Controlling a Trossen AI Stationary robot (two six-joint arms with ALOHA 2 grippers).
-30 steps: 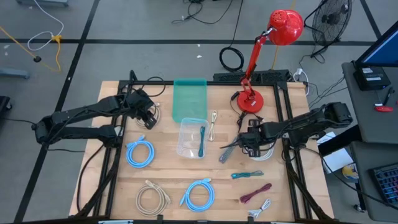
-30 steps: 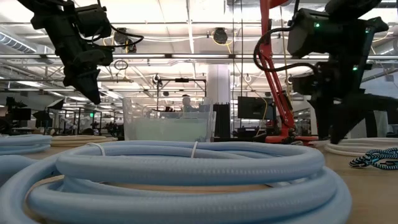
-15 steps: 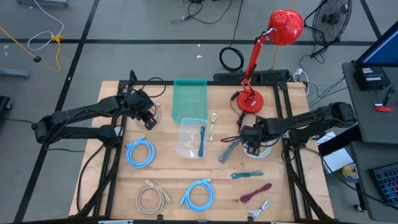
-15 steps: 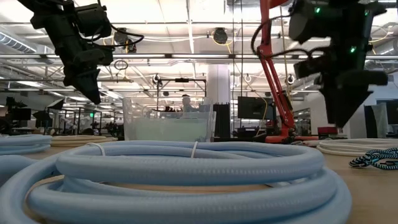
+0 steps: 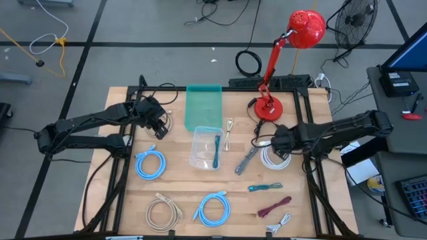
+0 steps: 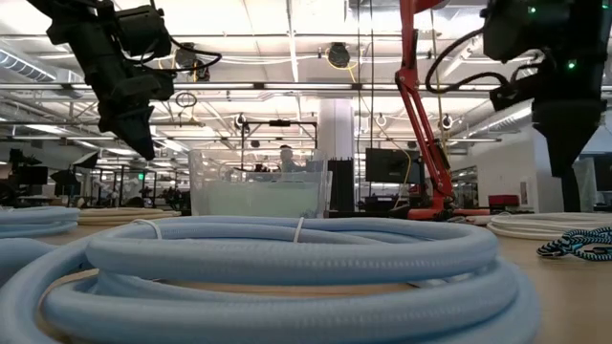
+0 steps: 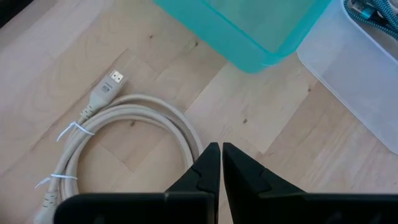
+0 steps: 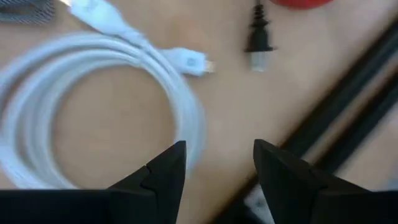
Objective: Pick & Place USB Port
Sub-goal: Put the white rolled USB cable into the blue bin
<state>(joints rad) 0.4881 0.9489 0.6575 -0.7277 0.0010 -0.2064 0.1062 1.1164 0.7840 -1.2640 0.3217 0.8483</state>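
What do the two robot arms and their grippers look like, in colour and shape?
Both arms are dark, nearly black, built of long slim segments with bulkier joints. The left gripper has two black, wedge-shaped fingers tapering to narrow tips. The right gripper has the same black angular fingers. Small green lights glow on the right arm's housing in the low view.

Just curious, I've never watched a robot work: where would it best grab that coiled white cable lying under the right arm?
Probably across one strand of the white cable coil, coming straight down. It lies flat on the table, so only the rim gives the right gripper's open fingers something thin to straddle.
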